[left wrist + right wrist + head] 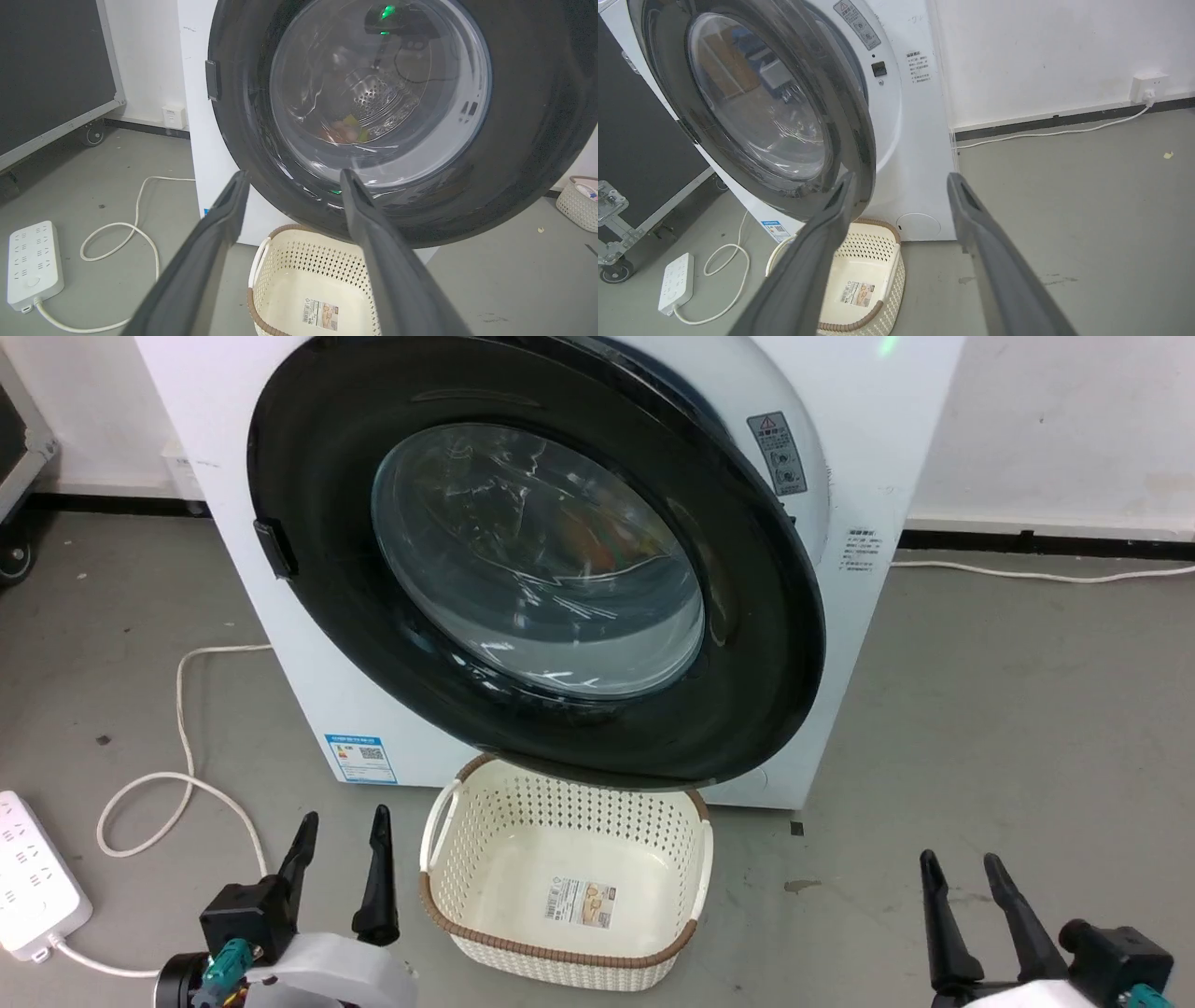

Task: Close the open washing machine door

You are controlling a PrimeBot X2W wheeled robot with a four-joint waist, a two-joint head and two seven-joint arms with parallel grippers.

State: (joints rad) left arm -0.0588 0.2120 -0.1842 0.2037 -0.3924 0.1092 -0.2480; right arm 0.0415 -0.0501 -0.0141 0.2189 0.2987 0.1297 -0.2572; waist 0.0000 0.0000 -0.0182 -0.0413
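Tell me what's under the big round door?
A cream basket sits on the floor below the door, empty but for a label. The door's rim hides its back edge.

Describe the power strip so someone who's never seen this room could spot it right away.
Find the white washer. On the grey floor to its left in the head view, a looping white cable leads to the power strip. It is a flat white block with rows of sockets, unlike the cream perforated basket under the door.
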